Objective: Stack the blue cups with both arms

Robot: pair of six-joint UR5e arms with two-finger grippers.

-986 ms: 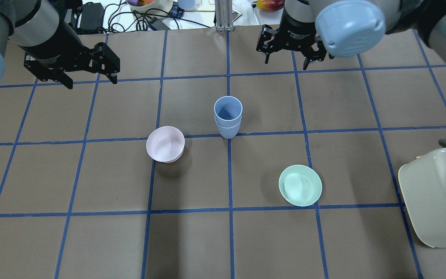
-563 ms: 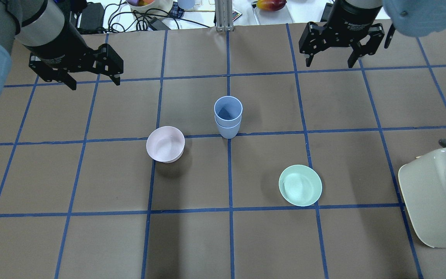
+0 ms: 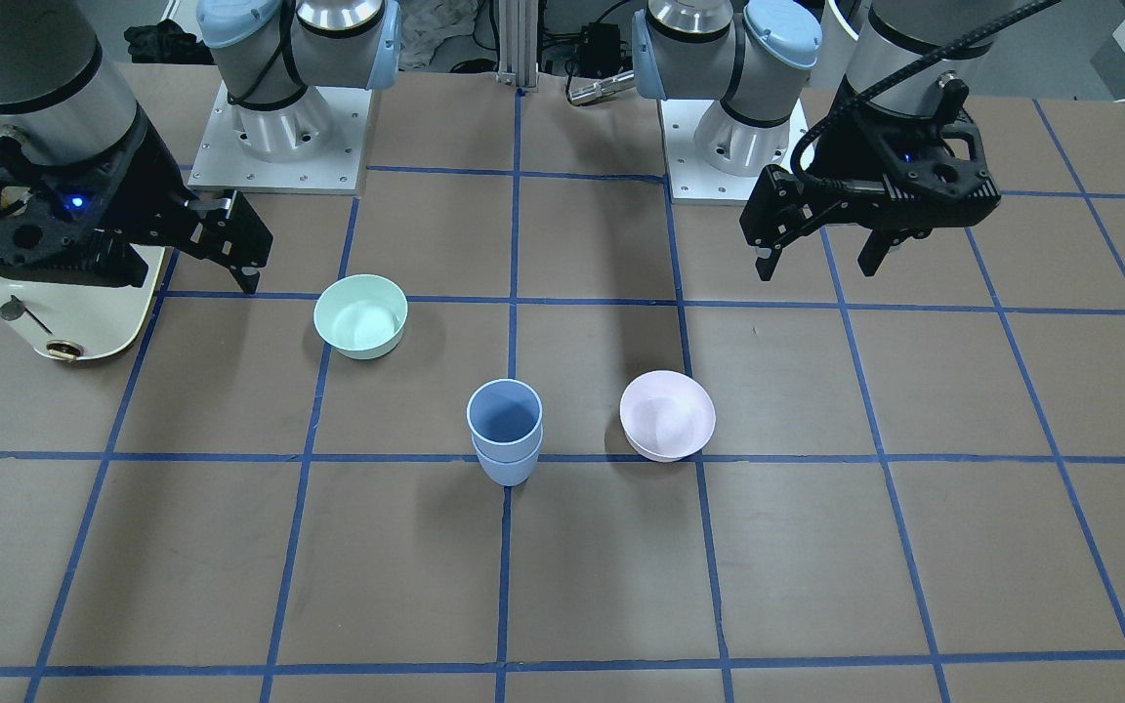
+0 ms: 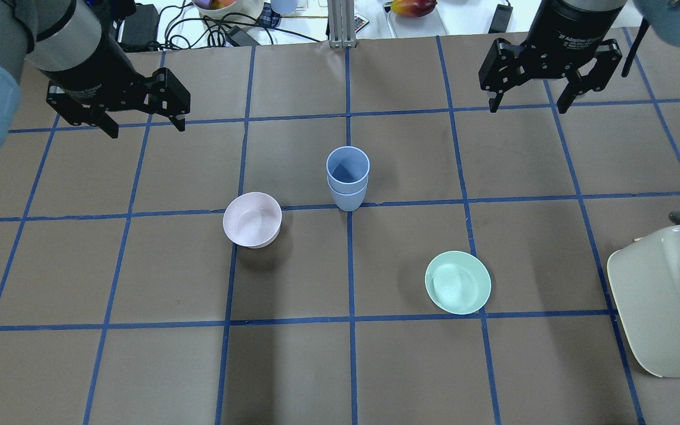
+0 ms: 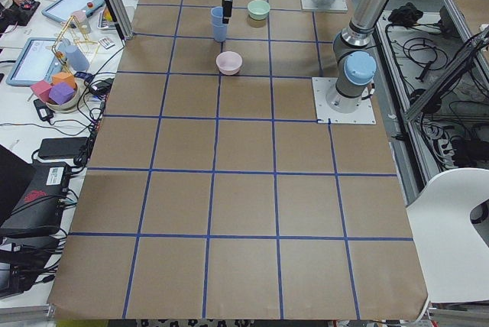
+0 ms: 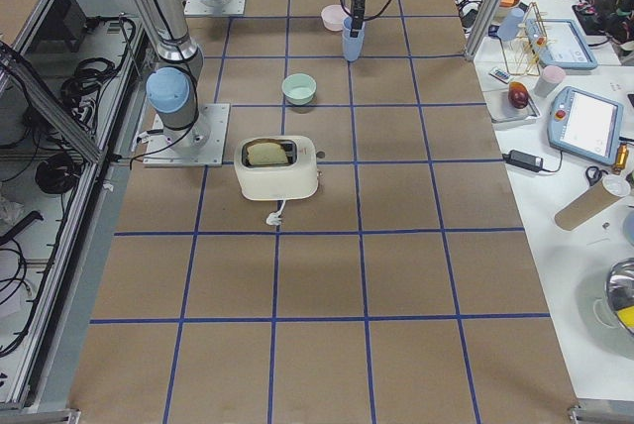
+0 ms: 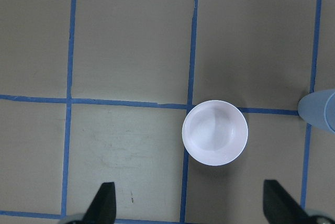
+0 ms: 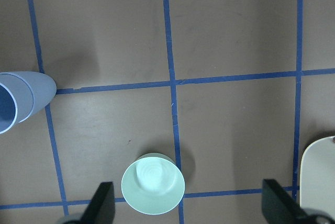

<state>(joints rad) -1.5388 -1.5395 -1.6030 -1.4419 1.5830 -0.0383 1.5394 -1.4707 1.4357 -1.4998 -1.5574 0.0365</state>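
The two blue cups stand nested one inside the other, upright, near the table's middle; they also show in the front view. My left gripper is open and empty, raised above the table at the far left, well apart from the cups. My right gripper is open and empty, raised at the far right. The left wrist view shows the open fingers above the pink bowl and a cup edge. The right wrist view shows the nested cups at its left.
A pale pink bowl sits left of the cups. A mint-green bowl sits to their front right. A cream toaster stands at the table's right edge. Cables and clutter lie beyond the far edge.
My right gripper has moved to the right, away from the cups, still open. My left gripper has shifted slightly right. The nested cups have not moved.
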